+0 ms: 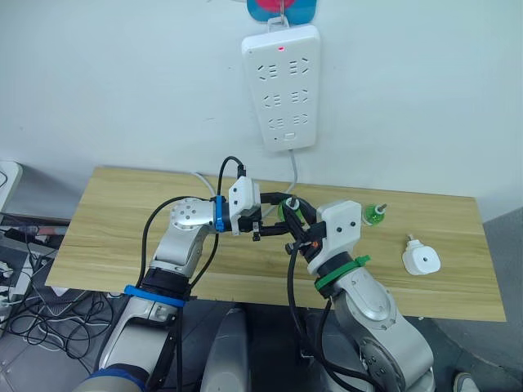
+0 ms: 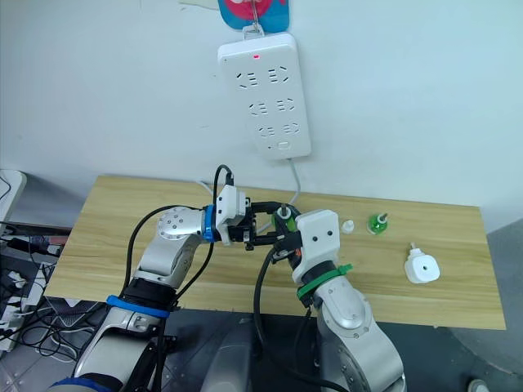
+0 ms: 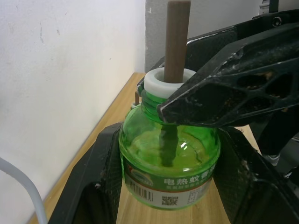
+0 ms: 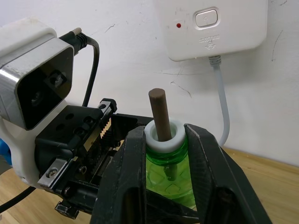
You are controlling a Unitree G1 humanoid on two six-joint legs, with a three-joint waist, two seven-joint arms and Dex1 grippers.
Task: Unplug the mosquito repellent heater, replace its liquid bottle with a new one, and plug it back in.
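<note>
A green liquid bottle [image 3: 169, 163] with a white collar and a brown wick is held upright above the middle of the wooden table [image 1: 122, 212]. My left gripper [image 1: 279, 215] is shut on its body, one black finger on each side. My right gripper [image 4: 164, 140] is shut on the same bottle at its white neck collar. The mosquito repellent heater [image 1: 421, 260], white and rounded, lies unplugged on the table at the right, apart from both grippers. A second green bottle [image 1: 374, 214] stands on the table between the grippers and the heater.
A white power strip [image 1: 280, 86] hangs on the wall above the table's back edge, red light on, its cable [image 1: 292, 173] running down behind the grippers. A small white cap [image 2: 348, 226] lies beside the second bottle. Loose cables lie on the floor at the left.
</note>
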